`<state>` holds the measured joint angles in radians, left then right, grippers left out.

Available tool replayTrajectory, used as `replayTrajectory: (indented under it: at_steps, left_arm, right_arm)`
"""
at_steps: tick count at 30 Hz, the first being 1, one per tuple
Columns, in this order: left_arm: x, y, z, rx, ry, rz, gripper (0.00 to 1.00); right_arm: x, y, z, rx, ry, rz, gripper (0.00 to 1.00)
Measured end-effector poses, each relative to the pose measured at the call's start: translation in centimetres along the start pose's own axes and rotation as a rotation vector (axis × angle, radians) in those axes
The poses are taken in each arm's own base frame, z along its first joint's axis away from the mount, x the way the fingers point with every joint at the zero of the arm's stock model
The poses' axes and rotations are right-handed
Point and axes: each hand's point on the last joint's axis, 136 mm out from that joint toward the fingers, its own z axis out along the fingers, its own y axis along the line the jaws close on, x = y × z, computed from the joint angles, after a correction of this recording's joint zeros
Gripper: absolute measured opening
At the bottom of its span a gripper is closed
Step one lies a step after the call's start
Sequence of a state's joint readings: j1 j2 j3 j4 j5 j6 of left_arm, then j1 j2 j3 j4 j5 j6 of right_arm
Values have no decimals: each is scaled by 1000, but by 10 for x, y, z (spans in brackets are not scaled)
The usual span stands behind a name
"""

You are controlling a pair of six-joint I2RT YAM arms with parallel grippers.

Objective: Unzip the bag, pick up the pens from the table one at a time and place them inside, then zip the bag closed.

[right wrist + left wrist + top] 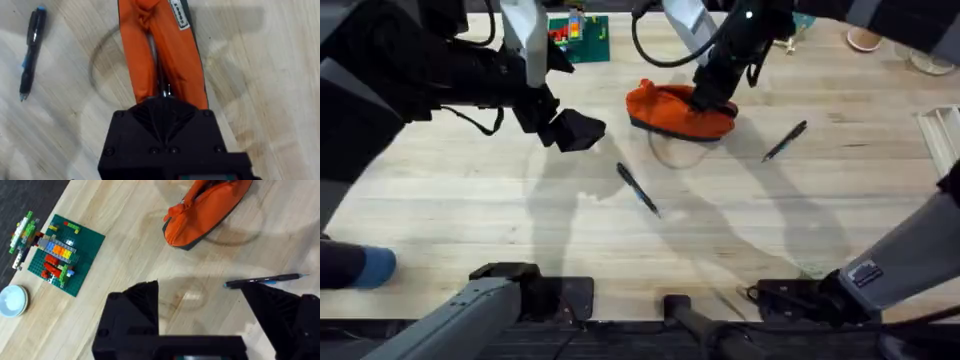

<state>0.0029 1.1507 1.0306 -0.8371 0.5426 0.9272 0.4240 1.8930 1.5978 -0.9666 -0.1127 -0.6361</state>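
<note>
Pale wooden planks of the table (470, 210) spread under both arms, and we see a few things lying about beyond the task's own; a green baseplate with coloured brick models (582, 36) sits at the far edge, and in the left wrist view a small white lid (12, 300) lies beside that plate; a blue object (375, 265) shows at the near left edge. Nothing stands between the left gripper (570, 130) and the nearer pen (638, 189); that gripper hovers to the left of the bag (678, 110) with its fingers spread apart and nothing between them.

We find the bag near the middle of the far half of the table, its long axis running roughly left to right in the overhead view, slightly slanted; its dark underside shows along the near edge. The right gripper (713, 100) is down on the bag's right end, its fingers drawn together on the zipper pull (166, 91) at the top seam. One pen lies in front of the bag, slanting from upper left to lower right; the other pen (785, 140) lies to the bag's right, slanting the opposite way, well apart from the first.
</note>
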Motion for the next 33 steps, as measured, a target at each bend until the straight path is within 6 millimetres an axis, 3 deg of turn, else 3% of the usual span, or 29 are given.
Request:
replayTrajectory:
  at_steps: [10,12,13,18,19,33]
  left_arm:
    - [0,0,0,0,0,0,994]
    - [0,0,0,0,0,0,993]
    - [0,0,0,0,0,0,994]
    - [0,0,0,0,0,0,994]
    - [0,0,0,0,0,0,994]
    - [0,0,0,2,-3,0,993]
  right_arm:
    - [1,0,5,-7,9,2,31]
    - [1,0,5,-7,9,2,94]
    - [1,0,5,-7,9,2,165]
    - [1,0,5,-6,9,0,865]
    - [1,0,5,-6,9,-5,965]
    - [1,0,5,-6,9,-6,995]
